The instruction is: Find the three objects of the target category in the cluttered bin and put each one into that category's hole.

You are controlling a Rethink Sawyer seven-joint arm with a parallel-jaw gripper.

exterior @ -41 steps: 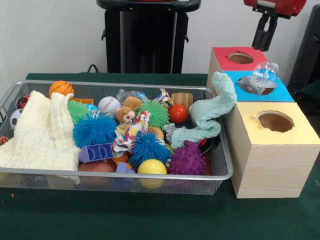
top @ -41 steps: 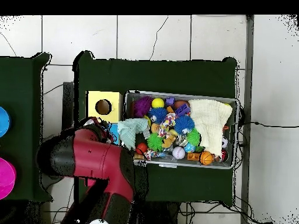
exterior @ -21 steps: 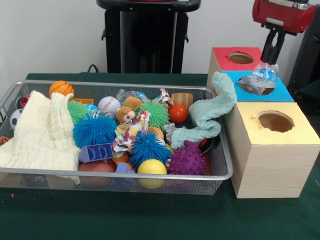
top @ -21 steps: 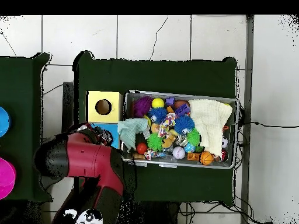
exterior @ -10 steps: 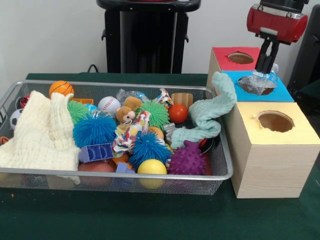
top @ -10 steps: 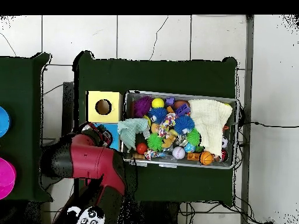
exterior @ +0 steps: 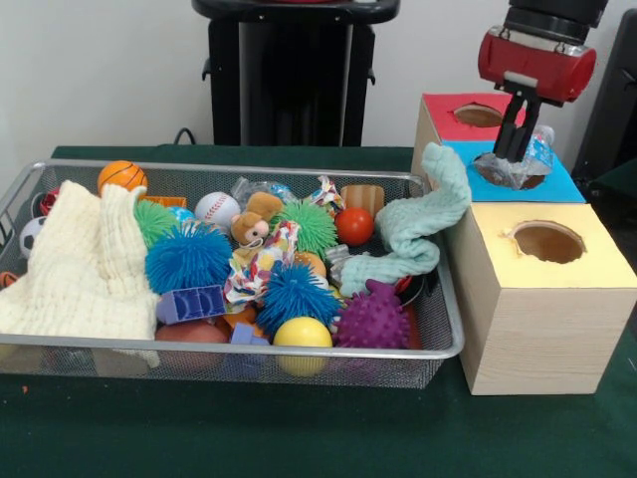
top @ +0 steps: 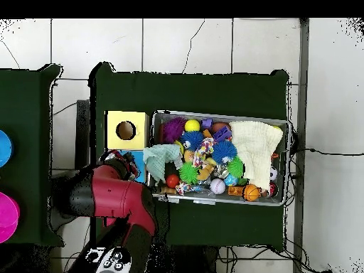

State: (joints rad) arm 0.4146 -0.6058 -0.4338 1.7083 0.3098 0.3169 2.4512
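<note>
A crinkled clear plastic bottle (exterior: pixel 514 163) sits over the hole of the blue-topped box (exterior: pixel 557 185), directly beneath the gripper (exterior: pixel 511 151); in the front view the red arm head hangs upright above it, dark fingers pointing straight down and touching the bottle, though whether they clench it I cannot tell; overhead, the red arm (top: pixel 106 199) covers the box beside the wire bin (top: pixel 284 163), hiding the gripper.

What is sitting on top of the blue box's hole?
A crumpled clear plastic bottle lies over the hole in the blue box, with the tool right above it. The hole's inside is covered.
</note>
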